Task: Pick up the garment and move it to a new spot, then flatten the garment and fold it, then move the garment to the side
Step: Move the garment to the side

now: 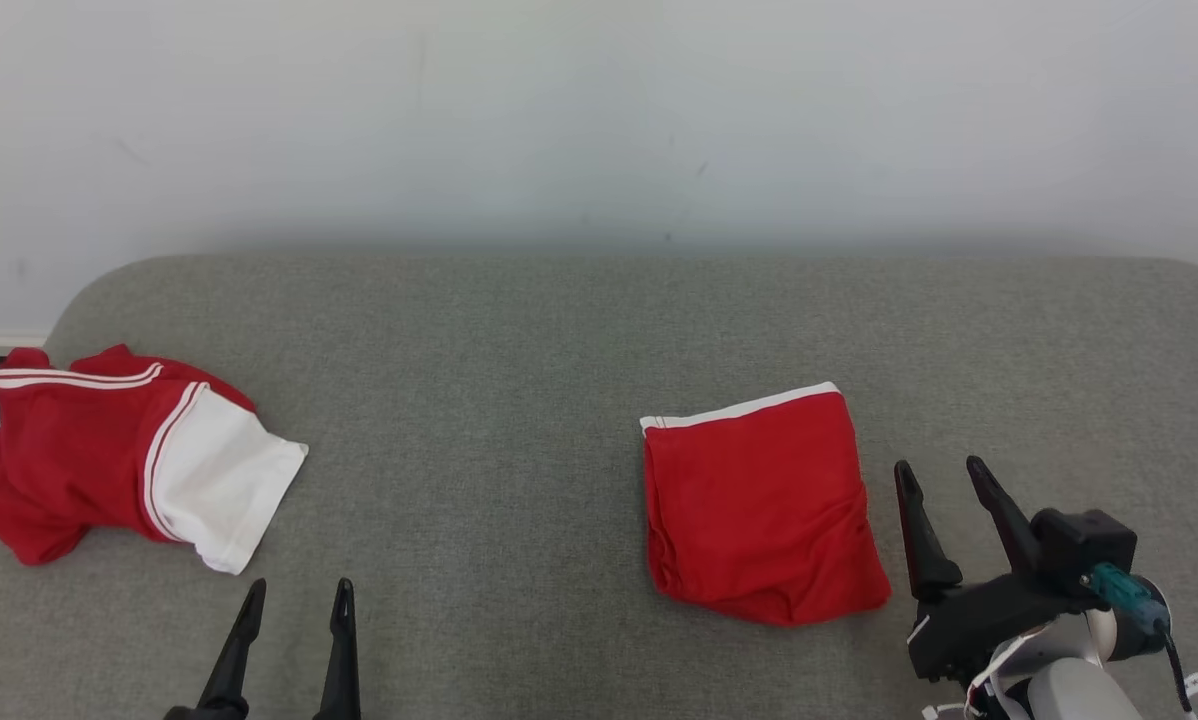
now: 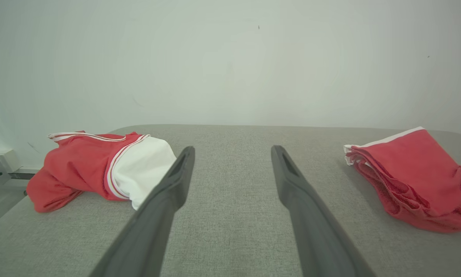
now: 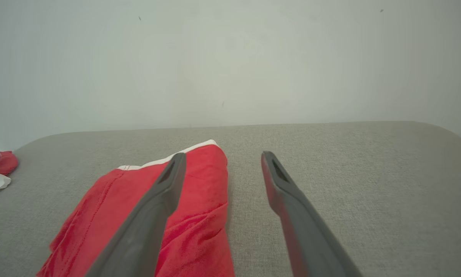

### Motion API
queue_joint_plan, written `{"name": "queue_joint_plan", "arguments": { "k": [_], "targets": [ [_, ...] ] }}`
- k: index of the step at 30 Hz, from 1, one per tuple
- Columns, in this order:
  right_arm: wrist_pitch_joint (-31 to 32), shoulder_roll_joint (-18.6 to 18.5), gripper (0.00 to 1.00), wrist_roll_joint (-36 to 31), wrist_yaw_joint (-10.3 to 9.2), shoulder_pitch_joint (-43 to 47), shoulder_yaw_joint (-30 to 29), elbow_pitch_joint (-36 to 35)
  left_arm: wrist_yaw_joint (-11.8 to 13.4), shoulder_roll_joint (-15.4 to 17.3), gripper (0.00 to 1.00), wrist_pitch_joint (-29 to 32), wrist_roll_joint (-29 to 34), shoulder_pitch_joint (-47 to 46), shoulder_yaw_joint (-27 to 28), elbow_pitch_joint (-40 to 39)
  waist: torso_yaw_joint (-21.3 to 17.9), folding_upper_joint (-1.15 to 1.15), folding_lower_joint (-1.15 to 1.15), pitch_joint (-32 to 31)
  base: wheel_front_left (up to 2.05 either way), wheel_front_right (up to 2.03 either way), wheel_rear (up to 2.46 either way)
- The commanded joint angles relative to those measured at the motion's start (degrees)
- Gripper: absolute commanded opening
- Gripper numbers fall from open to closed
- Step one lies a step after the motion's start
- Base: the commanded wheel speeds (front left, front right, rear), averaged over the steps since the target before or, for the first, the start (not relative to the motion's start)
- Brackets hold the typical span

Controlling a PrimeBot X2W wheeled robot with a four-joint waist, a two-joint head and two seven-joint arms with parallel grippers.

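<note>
- The folded red garment (image 1: 764, 500) lies right of centre on the grey desk (image 1: 559, 330), with its white-trimmed edge towards the top of the frame and its rumpled edge towards the bottom; a crumpled red-and-white garment (image 1: 109, 460) sits at the far left, well apart from it
- Judging by the fold, the step in hand is moving the garment to the side (unless this spot already counts as the side, which I cannot tell)
- To do it well, come in low at the right edge, slide one finger under the whole stack with the other on top, and pinch every layer together so the fold stays shut
- The lower edge looks puffy and loose, so a grip there would likely catch only the top layer; the flatter part near the white trim looks safer
- Carry it low and level, and set it down before letting go
- Right claw (image 1: 939, 465): spread wide and empty, at the lower right just beside the garment's right edge, with its fingers pointing up the frame and leaning a little left; in its wrist view one finger overlaps the red cloth and the other the bare desk
- Left claw (image 1: 300, 590): also spread and empty, at the bottom left, with its fingers pointing up the frame between the two garments and touching neither
</note>
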Motion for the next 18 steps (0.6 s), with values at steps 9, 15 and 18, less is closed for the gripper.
{"name": "queue_joint_plan", "arguments": {
  "k": [9,15,18],
  "targets": [
    [3.49,-2.05,1.00,1.27,-0.14,-9.79,0.68,14.50,-0.15,-0.26,1.00,-0.18,-0.99,-3.95,-1.14,0.85,5.12,0.00,-0.01,5.14,0.00,0.00,0.00],
    [3.38,-2.45,1.00,2.50,-0.14,-13.73,2.40,21.18,-0.19,-0.33,1.00,-0.18,-1.13,-5.62,-1.47,1.10,6.35,0.00,-0.01,7.45,0.00,0.00,0.00],
    [3.89,-2.55,1.00,3.01,-0.14,-15.24,3.21,25.18,-0.23,-0.34,1.00,-0.18,-1.25,-6.60,-1.60,1.30,6.72,0.00,-0.01,8.53,0.00,0.00,0.00]
  ]
}}
